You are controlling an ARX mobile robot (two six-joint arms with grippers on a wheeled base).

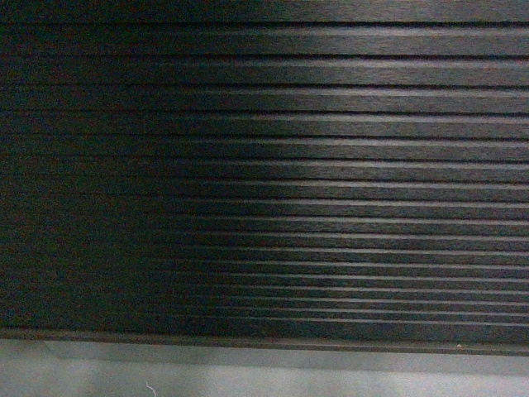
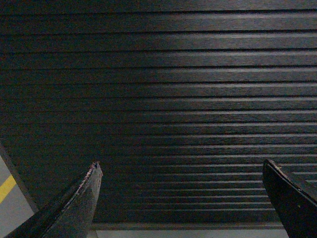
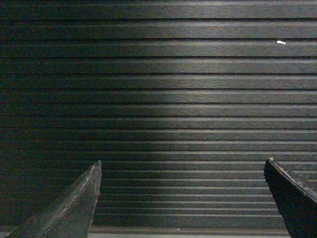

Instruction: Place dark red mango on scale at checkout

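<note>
On the far left, seen from the left arm, there is a bit of grey floor (image 2: 7,198) with a yellow stripe (image 2: 7,187) on it. Next comes the left gripper (image 2: 181,198). Its jaws are spread wide and hold nothing. In front of it stands the checkout (image 2: 163,89), a dark wall of long ribs running side to side, with a grey base (image 1: 264,372) along the bottom.

Further right is the right gripper (image 3: 182,198). Its jaws are spread wide too, and they are empty. A tiny white speck (image 3: 281,42) sits on the ribs up high on that side.

The dark red mango is nowhere to be seen, and neither is the scale. So I cannot tell which way the mango lies from the jaws, how it is turned, or which arm is closer. My guess is the robot must look higher, up to the top surface, to find them
</note>
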